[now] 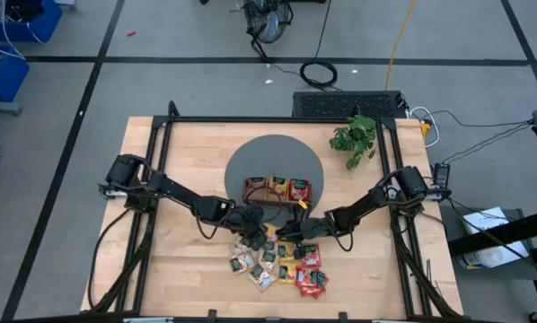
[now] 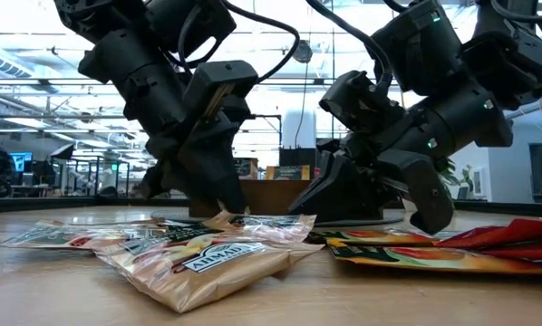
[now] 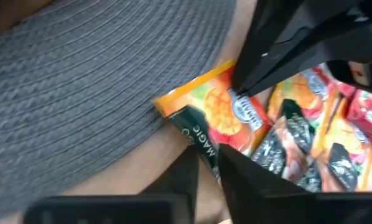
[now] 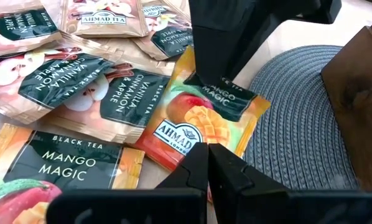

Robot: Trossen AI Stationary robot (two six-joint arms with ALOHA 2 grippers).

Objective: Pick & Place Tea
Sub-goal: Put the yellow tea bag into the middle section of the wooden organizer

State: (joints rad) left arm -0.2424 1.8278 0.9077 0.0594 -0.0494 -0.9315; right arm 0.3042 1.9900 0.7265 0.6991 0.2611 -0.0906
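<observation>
An orange mango tea sachet lies at the near rim of the grey round mat, partly over other sachets. Both grippers meet at it. My left gripper is closing on its dark-label end. My right gripper is shut on the opposite end. A loose pile of several green-labelled, orange and red sachets lies flat on the table nearer the near edge. The wooden tray on the mat holds sachets. My left gripper is closing its two fingers on the mango sachet's dark-label end, slanting down from the table's left. The sachet stays low, over the mat's rim and neighbouring sachets. My right gripper pinches the same sachet's fruit-picture end, beside the round logo, slanting down from the table's right. That end is not lifted.
A green leafy plant stands at the far right of the table. The tray's wooden wall rises close beside the right gripper. Bare wood lies left and right of the pile. Cables and frame rails run along both sides.
</observation>
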